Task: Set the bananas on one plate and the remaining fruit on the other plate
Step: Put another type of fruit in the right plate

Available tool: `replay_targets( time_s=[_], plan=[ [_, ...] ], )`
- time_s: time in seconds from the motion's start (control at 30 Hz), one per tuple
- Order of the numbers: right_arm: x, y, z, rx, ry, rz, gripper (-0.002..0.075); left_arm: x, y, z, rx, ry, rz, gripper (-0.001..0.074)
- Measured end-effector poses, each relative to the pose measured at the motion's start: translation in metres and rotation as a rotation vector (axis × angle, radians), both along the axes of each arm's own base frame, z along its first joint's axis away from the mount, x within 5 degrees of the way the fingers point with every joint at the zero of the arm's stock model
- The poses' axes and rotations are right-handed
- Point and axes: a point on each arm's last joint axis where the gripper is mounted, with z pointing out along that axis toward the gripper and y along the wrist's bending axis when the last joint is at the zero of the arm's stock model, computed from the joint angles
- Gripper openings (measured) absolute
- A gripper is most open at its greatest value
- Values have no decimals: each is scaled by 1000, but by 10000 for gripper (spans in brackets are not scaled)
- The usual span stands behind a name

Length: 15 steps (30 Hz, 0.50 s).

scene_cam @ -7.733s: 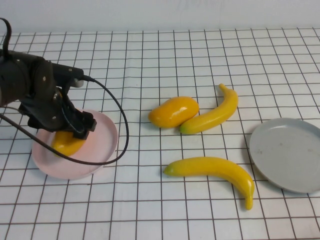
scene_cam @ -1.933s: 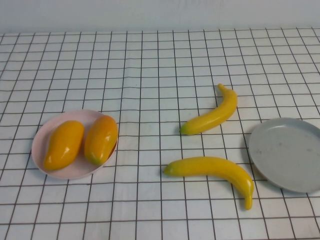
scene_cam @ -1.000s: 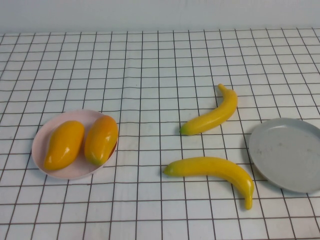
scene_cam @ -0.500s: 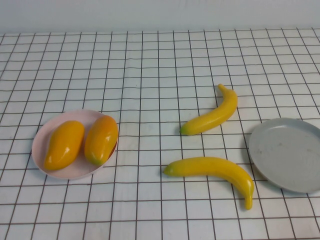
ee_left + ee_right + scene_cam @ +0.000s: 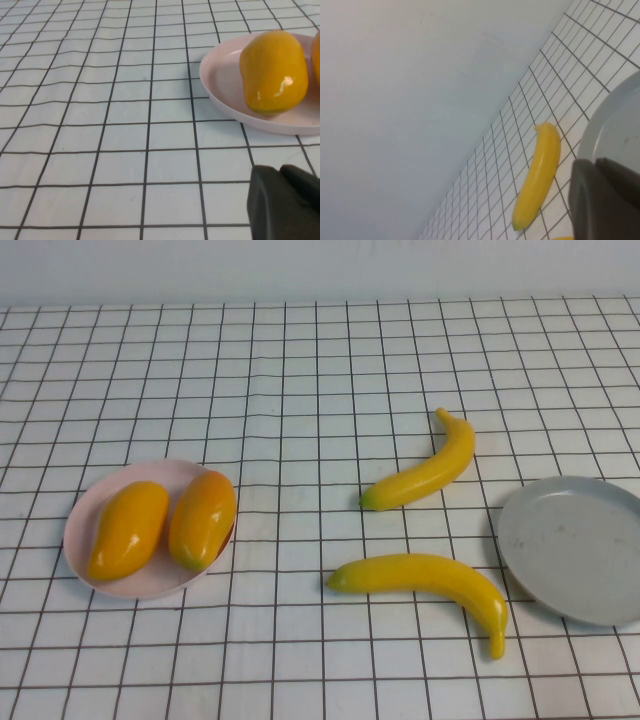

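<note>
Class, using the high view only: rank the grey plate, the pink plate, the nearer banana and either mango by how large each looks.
1. Pink plate and grey plate: alike; grey is cut off by the edge.
2. Nearer banana.
3. Mango.

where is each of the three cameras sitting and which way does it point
High view: raised on the robot's side, angled down at the gridded table; no arm shows; two curved yellow bananas lie between the pale pink plate holding two oval orange-yellow fruits and the bare light grey plate.
Left wrist view: low over the cloth, facing the pink plate; the shut left gripper fills a corner.
Right wrist view: tilted, facing a banana, the grey plate's rim and the wall; the shut right gripper shows.
Shared: high and left wrist views both show the pink plate.
</note>
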Motion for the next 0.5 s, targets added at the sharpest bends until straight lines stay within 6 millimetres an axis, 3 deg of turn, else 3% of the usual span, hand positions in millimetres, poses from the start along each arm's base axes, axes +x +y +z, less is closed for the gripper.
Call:
replay_targets(
  time_s=[0.3, 0.5],
  plan=[
    [-1, 3, -1, -6, 14, 32, -16, 0, 0, 0, -4, 0, 1, 0],
    [-4, 13, -1, -84, 70, 158, -16, 0, 0, 0, -4, 0, 1, 0]
  ],
)
